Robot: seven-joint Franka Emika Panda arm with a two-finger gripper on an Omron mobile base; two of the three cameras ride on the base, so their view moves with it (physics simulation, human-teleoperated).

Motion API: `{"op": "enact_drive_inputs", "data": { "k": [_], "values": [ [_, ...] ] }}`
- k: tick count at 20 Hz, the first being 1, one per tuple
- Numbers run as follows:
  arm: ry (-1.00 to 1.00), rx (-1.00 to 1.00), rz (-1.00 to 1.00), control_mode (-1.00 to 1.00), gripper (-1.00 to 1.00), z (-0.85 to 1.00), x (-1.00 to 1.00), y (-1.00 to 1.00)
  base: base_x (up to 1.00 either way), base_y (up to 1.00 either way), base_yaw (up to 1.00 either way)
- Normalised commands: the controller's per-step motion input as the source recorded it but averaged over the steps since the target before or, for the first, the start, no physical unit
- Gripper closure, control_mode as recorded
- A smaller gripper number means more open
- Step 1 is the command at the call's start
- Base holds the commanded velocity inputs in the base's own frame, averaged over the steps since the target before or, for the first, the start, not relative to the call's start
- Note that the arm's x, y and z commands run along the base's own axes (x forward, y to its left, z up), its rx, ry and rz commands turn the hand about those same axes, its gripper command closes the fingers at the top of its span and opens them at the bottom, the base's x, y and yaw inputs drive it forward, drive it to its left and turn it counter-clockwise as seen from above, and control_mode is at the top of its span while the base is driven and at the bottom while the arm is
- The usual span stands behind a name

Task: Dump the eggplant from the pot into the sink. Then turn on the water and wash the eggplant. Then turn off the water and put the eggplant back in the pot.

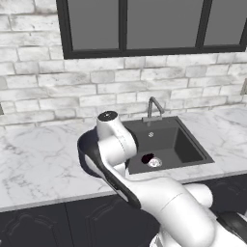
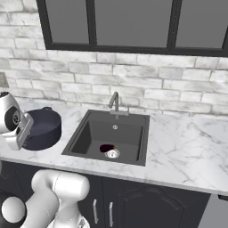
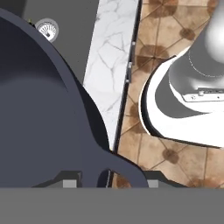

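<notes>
pot: The dark round pot [image 2: 43, 129] sits on the white marble table [image 2: 187, 151], to the left of the sink. In the hand view the pot [image 3: 43, 118] is very close and big, and one small loop handle [image 3: 103, 173] sits at the bottom by the fingertips.
tool: The tool [image 3: 106, 180] is open around the pot's loop handle (its tips show on both sides of the handle). In the right base view the white arm is just beside the pot's left side.
sink: The dark box-shaped sink [image 2: 129, 133] is set down into the table, in the middle. It has a round silver drain [image 2: 112, 154] near its front edge. In the left base view the sink [image 1: 185, 144] is partly behind the arm.
eggplant: The small dark purple eggplant [image 2: 106, 148] lies on the sink floor, touching or just beside the drain on its left. In the left base view the eggplant [image 1: 147, 157] peeks out next to the arm.
faucet: The thin grey curved faucet [image 2: 115, 102] stands at the back edge of the sink. No water stream can be seen.
wall: White bricks [image 1: 43, 91] with a dark window [image 1: 144, 24] above.
</notes>
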Motion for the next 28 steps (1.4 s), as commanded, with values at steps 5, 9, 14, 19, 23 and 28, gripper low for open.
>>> {"op": "enact_drive_inputs", "data": {
  "k": [5,9,14,19,23,28],
  "values": [
    [-0.02,-0.06,0.01,-1.0,1.0,-0.19,0.32,0.0,0.0,0.0,0.0],
    [0.0,-0.03,0.01,-1.0,1.0,-0.28,0.23,0.0,0.0,0.0,0.0],
    [0.0,-0.01,0.02,-1.0,1.0,-0.28,0.19,0.0,0.0,0.0,0.0],
    [0.0,0.0,0.04,-1.0,1.0,-0.23,0.07,0.0,0.0,0.0,0.0],
    [0.0,0.0,0.05,-1.0,1.0,-0.25,0.03,0.0,0.0,0.0,0.0],
    [0.0,0.0,0.05,-1.0,-1.0,-0.31,0.05,0.0,0.0,0.0,0.0]
  ]
}}
